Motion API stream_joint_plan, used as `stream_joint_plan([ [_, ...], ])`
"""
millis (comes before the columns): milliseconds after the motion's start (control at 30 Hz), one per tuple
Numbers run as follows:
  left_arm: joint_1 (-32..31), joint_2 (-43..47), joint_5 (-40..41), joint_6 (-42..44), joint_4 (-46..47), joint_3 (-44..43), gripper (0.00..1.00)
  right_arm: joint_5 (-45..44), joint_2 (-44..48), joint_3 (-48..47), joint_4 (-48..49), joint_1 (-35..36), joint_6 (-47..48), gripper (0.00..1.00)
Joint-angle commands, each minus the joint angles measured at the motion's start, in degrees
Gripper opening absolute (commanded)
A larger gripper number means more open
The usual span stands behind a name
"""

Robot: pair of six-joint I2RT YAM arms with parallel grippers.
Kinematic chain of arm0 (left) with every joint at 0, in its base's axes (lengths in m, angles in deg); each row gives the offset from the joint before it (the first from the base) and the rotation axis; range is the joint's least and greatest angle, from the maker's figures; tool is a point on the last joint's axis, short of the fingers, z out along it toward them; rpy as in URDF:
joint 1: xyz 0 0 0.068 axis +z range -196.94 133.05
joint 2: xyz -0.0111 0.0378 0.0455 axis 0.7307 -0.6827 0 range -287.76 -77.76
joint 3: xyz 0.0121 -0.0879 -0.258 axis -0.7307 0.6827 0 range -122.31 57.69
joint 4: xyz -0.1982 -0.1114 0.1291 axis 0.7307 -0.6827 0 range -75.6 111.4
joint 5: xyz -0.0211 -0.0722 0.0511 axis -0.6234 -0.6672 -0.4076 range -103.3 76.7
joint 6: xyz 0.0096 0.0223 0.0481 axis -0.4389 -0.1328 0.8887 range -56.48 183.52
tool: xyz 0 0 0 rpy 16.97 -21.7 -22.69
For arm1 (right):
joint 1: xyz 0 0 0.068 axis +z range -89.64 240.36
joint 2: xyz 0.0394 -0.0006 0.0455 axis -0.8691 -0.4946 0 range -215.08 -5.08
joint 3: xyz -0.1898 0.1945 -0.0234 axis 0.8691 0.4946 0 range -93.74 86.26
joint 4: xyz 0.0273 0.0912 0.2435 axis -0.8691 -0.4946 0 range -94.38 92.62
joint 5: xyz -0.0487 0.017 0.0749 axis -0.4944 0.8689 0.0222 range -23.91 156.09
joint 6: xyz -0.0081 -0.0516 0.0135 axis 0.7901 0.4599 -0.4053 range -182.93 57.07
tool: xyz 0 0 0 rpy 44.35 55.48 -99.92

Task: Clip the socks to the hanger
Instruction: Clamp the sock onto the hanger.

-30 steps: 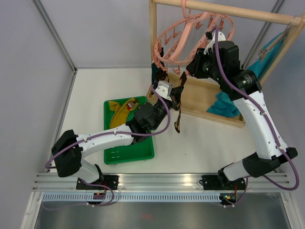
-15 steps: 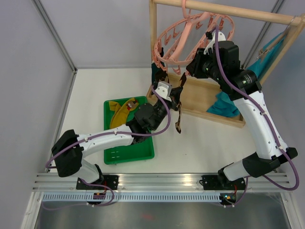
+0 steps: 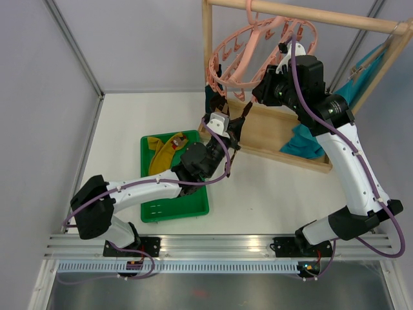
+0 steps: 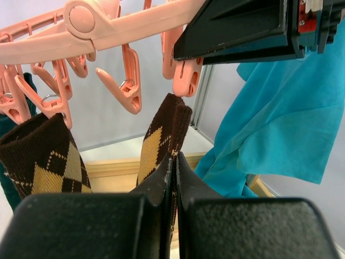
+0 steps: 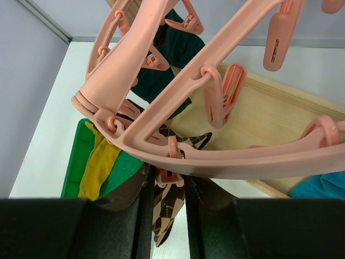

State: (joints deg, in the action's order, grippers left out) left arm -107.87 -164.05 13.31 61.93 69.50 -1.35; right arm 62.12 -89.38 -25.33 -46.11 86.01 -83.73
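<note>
Brown argyle sock [image 4: 161,140]: its cuff edge lies just beneath the mouth of a pink clip [image 4: 183,78] on the hanger [image 4: 135,21]; whether they touch cannot be told. The left gripper [image 4: 173,172] is pressed together on the sock. The right gripper [image 5: 166,181] pinches the pink clip. A second argyle sock [image 4: 43,156] hangs clipped nearby, and a turquoise cloth [image 4: 280,118] hangs just beside. The green tray [image 3: 193,210] holds mustard socks [image 3: 169,150].

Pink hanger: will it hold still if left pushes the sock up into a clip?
Probably swings: the hanger hangs by one hook. The right gripper, apparently shut on a clip, may steady it. Thin plastic, hanging tilted: likely tips easily.
</note>
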Motion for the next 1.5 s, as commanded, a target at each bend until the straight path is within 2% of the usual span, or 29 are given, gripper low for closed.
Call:
stream_joint_plan([
  [0, -0.16, -0.99, -0.42, 1.23, 2.79, -1.95, 0.02, -2.27, -0.70, -3.11, 4.70, -0.25, -1.53, 0.00],
  [467, -0.68, -1.52, 0.28, 1.41, 4.73, -2.13, 0.02, -2.19, -1.49, -3.46, 4.52, -0.16, -1.79, 0.00],
  [967, -1.91, -3.81, 3.01, 6.77, 7.89, -4.06, 0.02, -2.45, -2.11, -3.28, 4.17, -0.16, -2.23, 0.00],
  [1467, -2.09, -5.13, 1.78, 8.18, 8.77, -5.99, 0.02, -2.27, -3.25, -4.07, 3.73, -0.16, -2.14, 0.00],
])
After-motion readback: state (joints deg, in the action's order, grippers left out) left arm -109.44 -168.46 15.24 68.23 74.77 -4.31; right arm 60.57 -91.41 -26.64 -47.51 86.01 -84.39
